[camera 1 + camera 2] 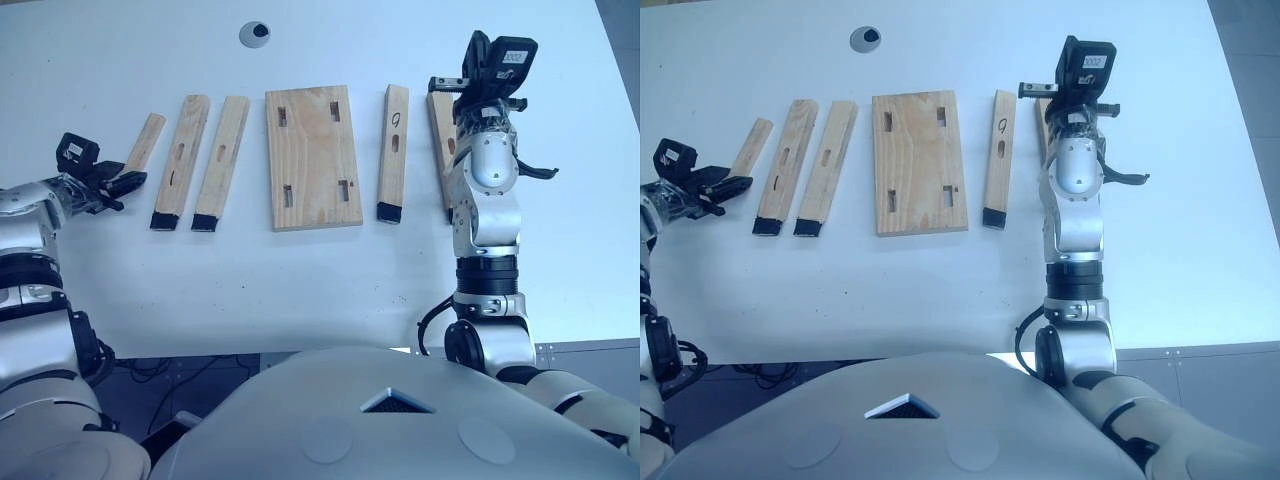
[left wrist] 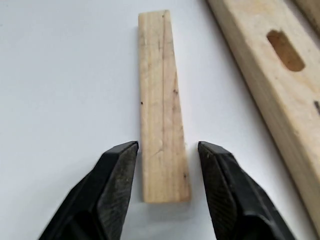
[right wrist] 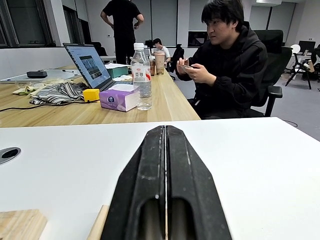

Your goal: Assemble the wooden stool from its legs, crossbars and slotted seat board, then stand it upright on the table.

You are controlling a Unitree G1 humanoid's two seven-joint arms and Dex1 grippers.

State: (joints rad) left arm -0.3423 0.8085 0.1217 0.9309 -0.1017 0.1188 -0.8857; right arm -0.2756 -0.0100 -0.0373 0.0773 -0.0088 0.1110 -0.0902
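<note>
Crossbar [image 2: 162,100] — pale, bare-grained wood; table [image 2: 65,75] — smooth matt white.

White table [image 1: 300,290]; wooden desk [image 3: 170,105], office chair [image 3: 281,50] behind.

The surface [image 1: 300,290] was plain white, with a grey ring [image 1: 255,34] around a dark centre. The seat board [image 1: 313,157] was pale yellowish wood with faint grain and four dark slots. The far-left leg [image 1: 181,160], the leg beside it [image 1: 221,162] and the leg right of the board [image 1: 393,152] were the same pale wood, each with a dark slot and a black cap at its near end; the last also bore a dark pen mark. The short crossbar [image 2: 163,100] was uncapped pale wood with a thin dark grain line and small specks. The left tool [image 2: 167,150] and right tool [image 3: 165,129] were matte black. Beyond lay a purple-and-white tissue box [image 3: 119,96], a yellow box [image 3: 91,94] and a black-and-white striped cloth [image 3: 57,92].
</note>
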